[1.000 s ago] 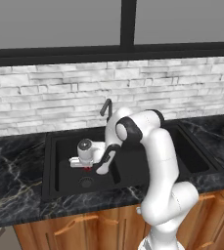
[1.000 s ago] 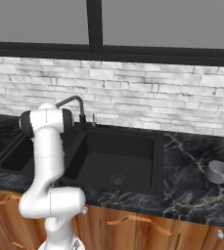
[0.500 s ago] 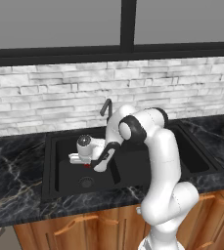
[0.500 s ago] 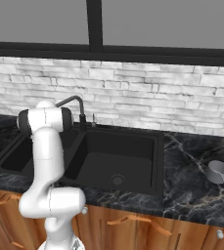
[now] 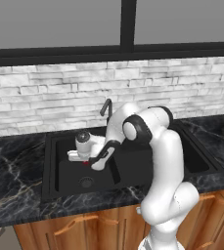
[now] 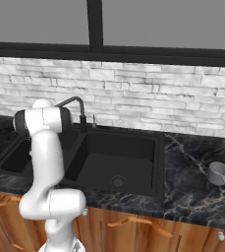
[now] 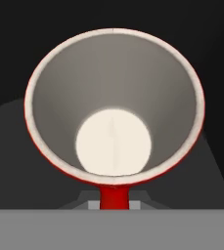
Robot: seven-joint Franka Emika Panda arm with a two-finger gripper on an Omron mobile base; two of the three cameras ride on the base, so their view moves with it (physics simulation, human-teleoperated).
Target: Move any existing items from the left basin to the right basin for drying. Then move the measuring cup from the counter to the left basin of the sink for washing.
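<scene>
Two basins sit side by side in the black sink (image 5: 50,188), sunk into the dark marble desk (image 6: 192,192) with its white veins, wooden cabinets below and a pale brick wall behind. Over on the left we have the narrower, squarish basin (image 5: 72,173) with its round grey drain (image 5: 86,182) on the floor, and beside it, past the divider, the wider basin (image 6: 114,160) with a drain of its own. A slim dark faucet (image 6: 73,106) curves up at the back between them. Now the white arm (image 5: 157,161) reaches across from the right and bends down over the left basin, the hand (image 5: 86,150) lying low inside it, behind the drain. At the tip of that hand a spot of red shows: it's the small red cup (image 7: 114,110), and from the hand's own camera we're looking straight into its mouth, white rim all round, pale inside, flat pale bottom. The jaws are pressed nearly together, pinching the handle of the cup, a strip of red showing just below the rim. Against the dark basin wall the cup looks lifted, though whether it clears the floor I can't tell. Far off to the right on the desk lies the little grey metal measuring cup (image 6: 218,172), its thin straight handle pointing toward the front edge, well apart from the sink.
</scene>
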